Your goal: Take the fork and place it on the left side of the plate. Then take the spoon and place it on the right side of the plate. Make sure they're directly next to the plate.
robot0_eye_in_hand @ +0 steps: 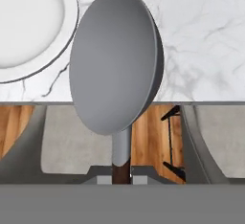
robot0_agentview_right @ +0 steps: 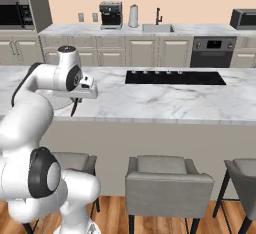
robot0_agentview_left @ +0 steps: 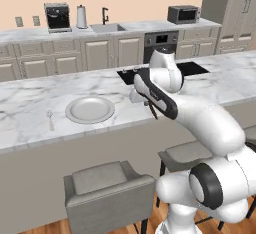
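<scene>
The round light plate lies on the marble island counter. To its left, a short gap away, lies the slim all-silver fork. My gripper is shut on the spoon's dark handle, and the round silver bowl points ahead over the counter's front edge. The plate's rim shows to the upper left of the bowl in the hand view. From the base views the gripper hangs just right of the plate, with the dark handle sticking down out of it.
A black cooktop is set into the island to the right. Grey stools stand below the counter's front edge. Along the back wall are a sink, a coffee machine and an oven.
</scene>
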Controlling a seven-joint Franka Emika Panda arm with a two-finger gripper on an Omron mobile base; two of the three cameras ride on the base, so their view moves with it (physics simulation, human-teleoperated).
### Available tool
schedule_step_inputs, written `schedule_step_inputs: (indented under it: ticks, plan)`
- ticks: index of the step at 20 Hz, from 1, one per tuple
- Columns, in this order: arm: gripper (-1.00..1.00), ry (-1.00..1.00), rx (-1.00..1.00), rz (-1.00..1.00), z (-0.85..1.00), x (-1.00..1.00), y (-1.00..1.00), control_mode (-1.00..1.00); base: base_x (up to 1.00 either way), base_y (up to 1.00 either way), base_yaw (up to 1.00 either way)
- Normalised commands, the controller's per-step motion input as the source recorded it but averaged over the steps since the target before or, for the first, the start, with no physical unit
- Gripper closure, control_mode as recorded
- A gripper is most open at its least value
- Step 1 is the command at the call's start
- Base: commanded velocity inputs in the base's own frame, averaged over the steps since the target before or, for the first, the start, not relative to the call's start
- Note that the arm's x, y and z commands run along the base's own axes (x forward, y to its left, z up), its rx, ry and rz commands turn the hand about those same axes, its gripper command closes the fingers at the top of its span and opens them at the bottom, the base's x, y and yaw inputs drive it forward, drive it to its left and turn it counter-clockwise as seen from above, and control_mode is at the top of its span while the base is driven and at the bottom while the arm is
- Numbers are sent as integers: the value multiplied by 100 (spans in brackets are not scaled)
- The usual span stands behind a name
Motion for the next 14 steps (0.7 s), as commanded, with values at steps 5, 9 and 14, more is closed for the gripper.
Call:
schedule_step_inputs:
  ticks: [5,9,14]
  plan:
    - [100,5,0,0,-21,83,30,-100,0,0,0]
    - [100,1,0,0,-36,61,18,-100,0,0,0]
    - [100,0,0,0,-35,58,16,-100,0,0,0]
